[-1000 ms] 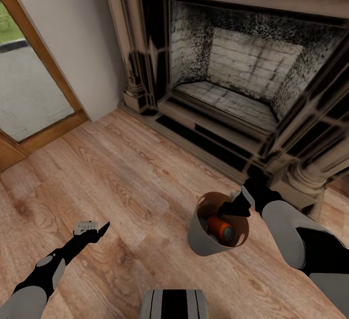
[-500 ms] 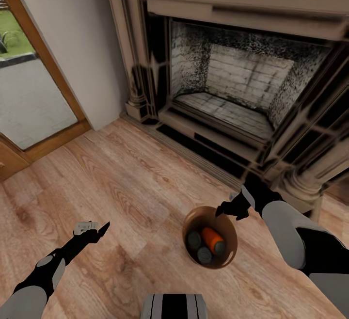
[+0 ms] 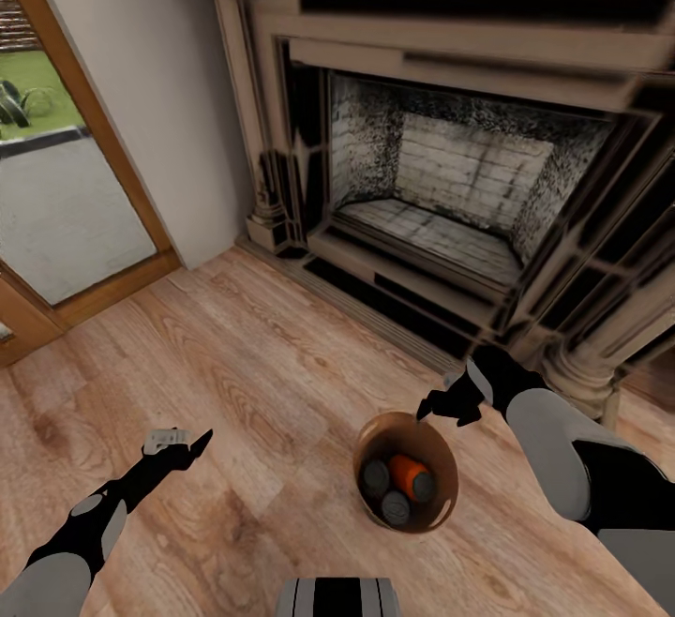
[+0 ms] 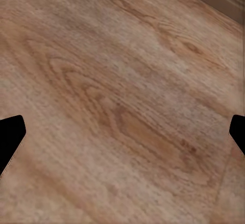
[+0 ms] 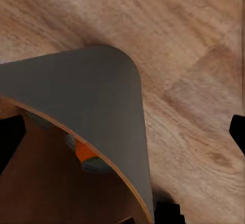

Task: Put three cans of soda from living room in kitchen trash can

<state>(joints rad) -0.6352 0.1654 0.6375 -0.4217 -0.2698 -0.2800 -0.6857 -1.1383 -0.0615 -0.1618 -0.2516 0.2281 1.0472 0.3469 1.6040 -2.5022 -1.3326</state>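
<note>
Three cans sit inside the bin, which stands on the plank floor of the living room, in front of the fireplace. One can lies with its orange side up; the other two show their grey tops toward the head camera. The bin is upright, its mouth open upward.

The right gripper hovers at the bin's far rim, on the fireplace side, touching it or just beside it; I cannot tell which. In the right wrist view the bin's grey outer wall and copper inside lie between the spread fingers, a can visible within. Those fingers look released, holding nothing.

The left gripper hangs well apart from the bin, over bare floor, its fingers spread wide and empty.

Judging by the task, the cans are loaded but the bin is not in the kitchen, so the bin likely has to be carried there. The right arm is by far the nearer. The bin lies just beneath and on the robot's side of its fingers, its long axis vertical, so a grip over the rim, one finger inside and one outside the wall, seems the natural approach.
</note>
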